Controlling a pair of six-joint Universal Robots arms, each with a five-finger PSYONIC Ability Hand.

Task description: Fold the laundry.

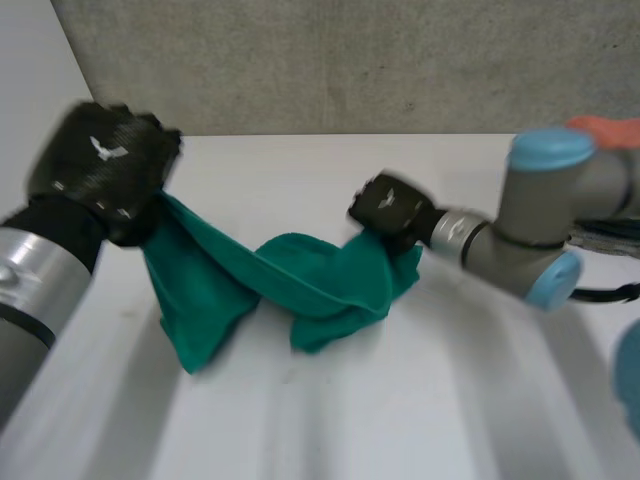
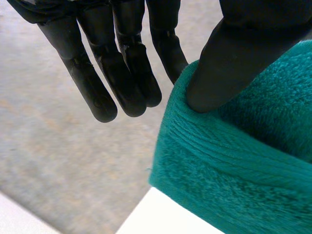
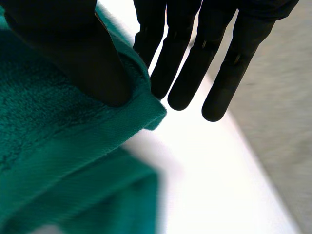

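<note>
Plainly, the left hand (image 1: 100,165) is clamped on the towel (image 1: 300,280). In its wrist view the thumb (image 2: 234,63) presses down on a hemmed edge of the green cloth (image 2: 234,165). The fingers (image 2: 126,73) reach out straight, the nearest one running down behind that edge, so the cloth is pinched between it and the thumb. The other fingers stand free beside the towel.

The right hand (image 1: 392,208) grips in the same way. Its thumb (image 3: 87,63) bears on the towel (image 3: 58,146) just beside a corner, with the closest finger behind the cloth and the remaining fingers (image 3: 190,63) straight and apart from it.

From the head camera the left hand is raised at the table's left side, the right hand lower and near the middle. The towel is slung between them: it drops from the left hand in a long fold, sags, then rises bunched to the right hand. Whether the hanging folds touch the white table (image 1: 400,400) I cannot tell. A grey wall (image 1: 350,60) stands behind the table.
</note>
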